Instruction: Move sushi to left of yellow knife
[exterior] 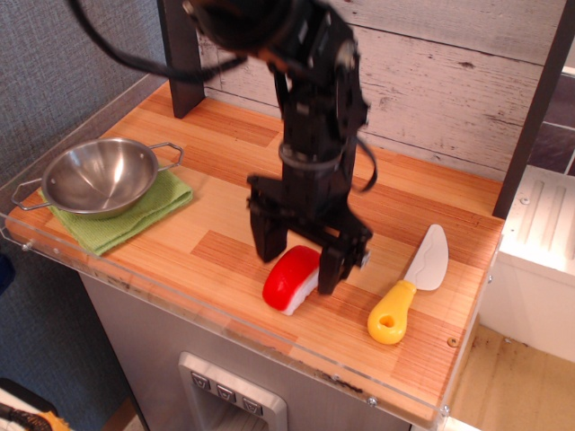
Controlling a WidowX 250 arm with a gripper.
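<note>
Sushi [291, 279] on table [225, 242], left of knife [411, 287]
End effector [295, 265] spread wide, straddling its upper end; sushi's long axis diagonal; lift straight up.

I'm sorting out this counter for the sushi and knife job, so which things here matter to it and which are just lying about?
Part of the job:
sushi, lying on the counter
yellow knife, to the sushi's right
gripper, open over the sushi

Just lying about:
metal bowl
green cloth under the bowl

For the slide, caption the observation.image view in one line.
Open gripper straddles the sushi lying on the table, left of the yellow knife.
</note>
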